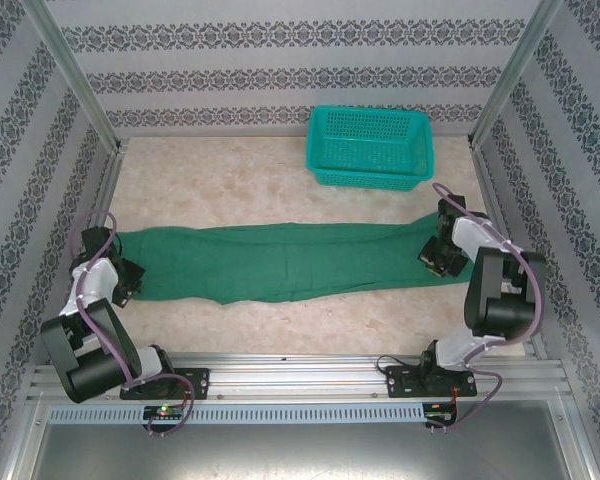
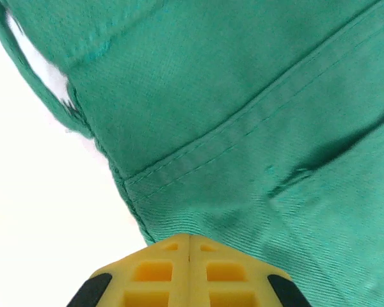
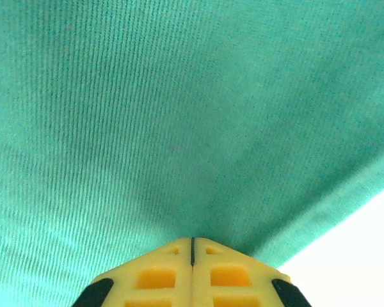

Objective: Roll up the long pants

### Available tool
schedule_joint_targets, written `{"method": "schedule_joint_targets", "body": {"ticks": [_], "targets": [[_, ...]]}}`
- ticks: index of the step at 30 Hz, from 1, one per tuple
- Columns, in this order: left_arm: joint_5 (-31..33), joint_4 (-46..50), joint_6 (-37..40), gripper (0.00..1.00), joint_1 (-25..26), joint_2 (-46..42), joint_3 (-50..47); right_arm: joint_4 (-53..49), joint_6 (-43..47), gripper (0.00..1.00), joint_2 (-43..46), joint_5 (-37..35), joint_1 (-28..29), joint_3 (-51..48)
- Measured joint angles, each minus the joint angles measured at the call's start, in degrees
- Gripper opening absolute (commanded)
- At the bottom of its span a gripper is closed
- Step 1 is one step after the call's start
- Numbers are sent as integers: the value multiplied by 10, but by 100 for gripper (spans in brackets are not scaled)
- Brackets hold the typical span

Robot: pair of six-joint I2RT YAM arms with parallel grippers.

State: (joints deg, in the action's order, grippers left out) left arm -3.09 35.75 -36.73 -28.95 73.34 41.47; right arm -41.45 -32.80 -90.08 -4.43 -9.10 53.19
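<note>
1. We see the long pants (image 1: 280, 260) lying flat and stretched out across the middle of the surface (image 1: 210, 180), running from near its left edge to near its right edge, roughly parallel to the near edge
2. The left end effector (image 1: 128, 275) sits at the left end of the garment, close to the left edge of the surface
3. From the left wrist, the left end effector (image 2: 189, 238) is clenched, its yellow fingers pressed together with the tip right at the edge of the long pants (image 2: 243, 128); we cannot tell whether any cloth is pinched between them
4. That view also shows a belt loop (image 2: 25, 70) and a stitched pocket seam (image 2: 243, 121), with bare pale surface (image 2: 38, 211) beside the fabric
5. The right end effector (image 1: 435, 258) rests on the right end of the garment, near the right edge
6. From the right wrist, the right end effector (image 3: 192, 240) is likewise clenched, tip against the long pants (image 3: 179, 115); a pinch cannot be confirmed
7. A teal mesh basket (image 1: 370, 148) stands upright toward the far right corner, apart from the garment
</note>
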Motion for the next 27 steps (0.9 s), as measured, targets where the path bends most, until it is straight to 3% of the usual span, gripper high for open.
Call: {"method": "schedule_joint_targets", "body": {"ticks": [2, 4, 5, 9, 11, 18, 24, 27], "targets": [[-12, 3, 0, 4, 7, 1, 36, -2, 0, 0, 36, 2, 14, 3], [-34, -4, 5, 30, 35, 1, 64, -7, 0, 0, 47, 9, 36, 20], [-46, -9, 6, 31, 56, 2, 75, -7, 0, 0, 44, 13, 50, 31], [-64, -17, 21, 30, 183, 28, 108, 7, 0, 0, 7, 32, 106, 54], [-75, -22, 23, 29, 221, 44, 109, 13, -2, 0, -22, 42, 126, 57], [-89, -46, 22, 19, 245, 93, 89, 21, -5, 0, -115, 54, 149, 83], [-91, -65, 30, 1, 262, 150, 89, 23, -4, 0, -176, 54, 153, 163], [-91, -67, 35, 0, 263, 176, 89, 21, -4, 0, -192, 55, 159, 188]]}}
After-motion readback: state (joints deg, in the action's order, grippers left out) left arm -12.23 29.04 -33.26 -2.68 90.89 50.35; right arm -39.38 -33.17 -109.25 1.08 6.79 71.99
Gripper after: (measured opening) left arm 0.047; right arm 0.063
